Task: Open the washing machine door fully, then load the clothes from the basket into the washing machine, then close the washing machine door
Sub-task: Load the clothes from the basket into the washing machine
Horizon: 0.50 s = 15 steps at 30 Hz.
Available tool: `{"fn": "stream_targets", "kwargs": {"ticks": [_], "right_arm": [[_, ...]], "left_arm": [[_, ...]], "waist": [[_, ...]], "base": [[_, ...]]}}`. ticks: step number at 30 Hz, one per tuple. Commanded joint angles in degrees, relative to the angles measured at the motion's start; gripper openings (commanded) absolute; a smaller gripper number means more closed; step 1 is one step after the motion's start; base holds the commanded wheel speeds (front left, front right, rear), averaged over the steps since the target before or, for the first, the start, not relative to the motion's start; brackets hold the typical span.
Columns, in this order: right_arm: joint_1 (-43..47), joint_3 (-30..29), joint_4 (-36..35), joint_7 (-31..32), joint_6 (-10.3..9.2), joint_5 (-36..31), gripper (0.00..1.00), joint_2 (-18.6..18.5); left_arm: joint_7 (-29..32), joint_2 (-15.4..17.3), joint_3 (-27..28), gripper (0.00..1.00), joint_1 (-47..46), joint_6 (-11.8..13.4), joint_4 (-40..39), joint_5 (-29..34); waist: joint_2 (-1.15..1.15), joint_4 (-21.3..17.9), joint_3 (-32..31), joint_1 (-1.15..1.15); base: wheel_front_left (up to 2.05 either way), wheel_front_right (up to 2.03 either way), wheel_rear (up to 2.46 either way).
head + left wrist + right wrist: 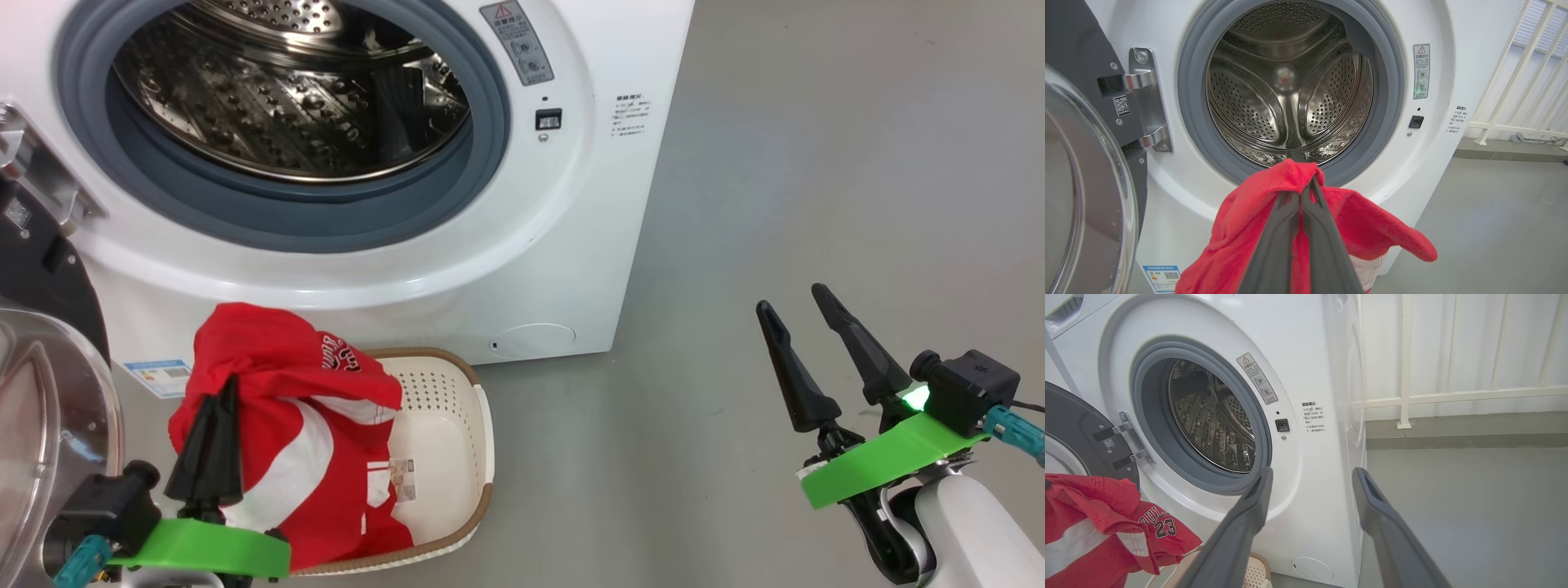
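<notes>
While the head view showed the left gripper clenched on the clothes over the basket, the left wrist view set them before the steel drum. The right gripper stood released over grey floor; its view showed a white railing.

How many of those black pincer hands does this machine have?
2. The left gripper pinches the red clothes above the basket; the right gripper hangs open over bare floor.

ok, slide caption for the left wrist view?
Left gripper holds the clothes before the empty drum of the washing machine.
</notes>
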Motion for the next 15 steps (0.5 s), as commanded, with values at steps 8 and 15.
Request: {"fn": "stream_targets", "kwargs": {"ticks": [8, 15], "right_arm": [[1.48, 0.4, -1.45, -0.27, 0.09, 0.49, 1.0, -0.98], [1.53, 0.73, -1.44, -0.27, 0.09, 0.51, 1.0, -1.4]], "left_arm": [[-0.5, 1.11, 1.34, 0.0, -0.1, 0.88, -3.81, 0.34], [-0.42, 0.95, 0.74, 0.0, 0.0, 0.98, -4.78, 0.17]], "waist": [[0.0, 0.75, -0.61, 0.0], [0.0, 1.07, -0.8, 0.0]], "base": [[0.0, 0.0, 0.0], [0.0, 0.0, 0.0]]}}
